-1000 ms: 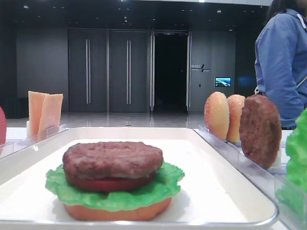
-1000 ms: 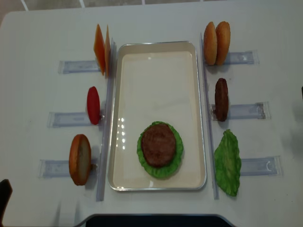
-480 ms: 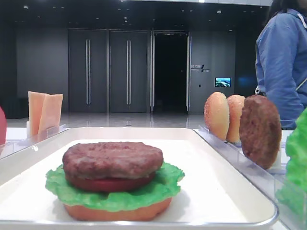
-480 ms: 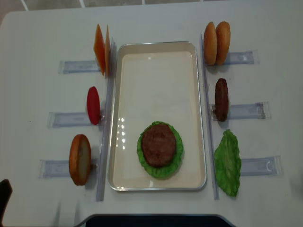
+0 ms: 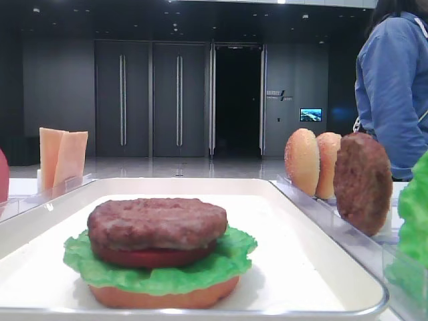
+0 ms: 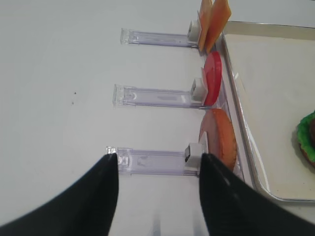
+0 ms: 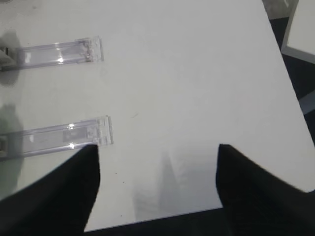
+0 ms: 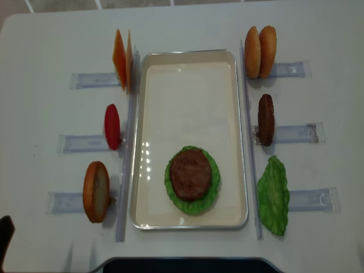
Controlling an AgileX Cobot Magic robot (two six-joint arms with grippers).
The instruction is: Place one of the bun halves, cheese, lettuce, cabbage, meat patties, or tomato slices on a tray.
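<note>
While burger stack (image 8: 191,179) hugs tray (image 8: 187,65) near rim, far end bare

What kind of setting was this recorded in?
Probably a demo table in a large lobby or hall: dark tall double doors, a small lit wall screen, and toy burger parts around a white rectangular tray.

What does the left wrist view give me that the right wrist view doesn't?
Only the left wrist view shows food: the cheese, a tomato slice and a bun half standing in clear holders, plus the tray rim and a bit of lettuce. Only the right wrist view shows the table's corner with dark floor past it. Both show an open gripper, left gripper and right gripper, over white tabletop, holding nothing.
</note>
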